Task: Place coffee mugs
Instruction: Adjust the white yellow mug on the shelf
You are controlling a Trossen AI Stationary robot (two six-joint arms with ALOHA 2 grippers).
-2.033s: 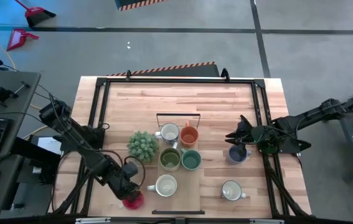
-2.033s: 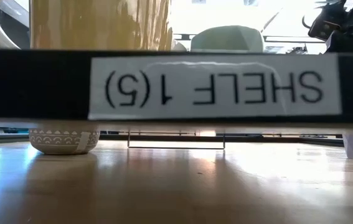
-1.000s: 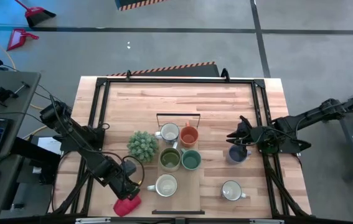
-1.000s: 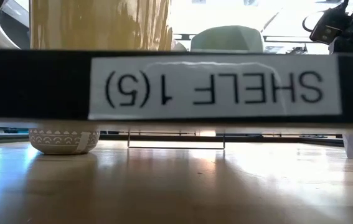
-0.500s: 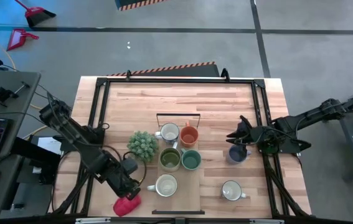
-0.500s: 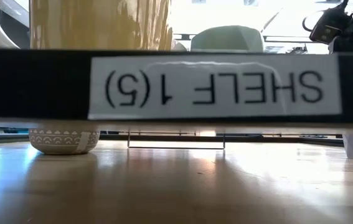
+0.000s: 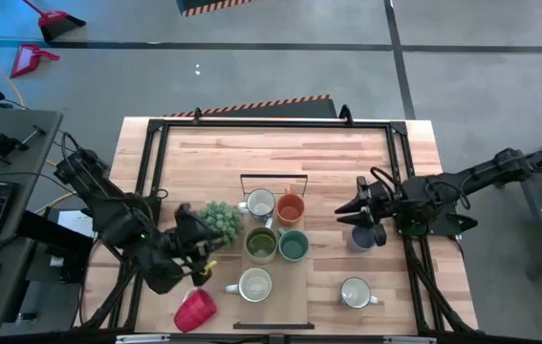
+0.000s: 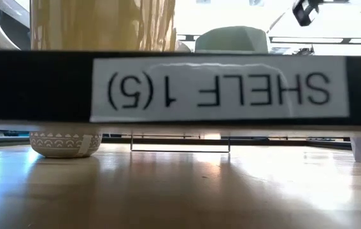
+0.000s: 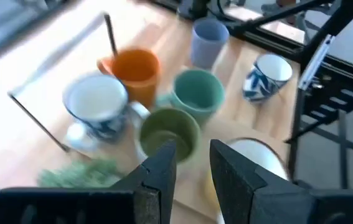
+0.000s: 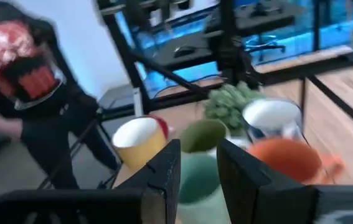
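The left gripper [image 7: 197, 250], released and empty, hangs above the red mug [image 7: 194, 310] lying at lower left; the right gripper [image 7: 347, 208], also unclenched, hovers beside the blue-grey mug [image 7: 362, 238].

Glossy ceramic mugs [image 7: 291, 207] stand on a smooth wooden table [image 7: 280, 153].

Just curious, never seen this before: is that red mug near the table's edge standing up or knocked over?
Knocked over. From above, the red mug shows its side, not its round mouth.
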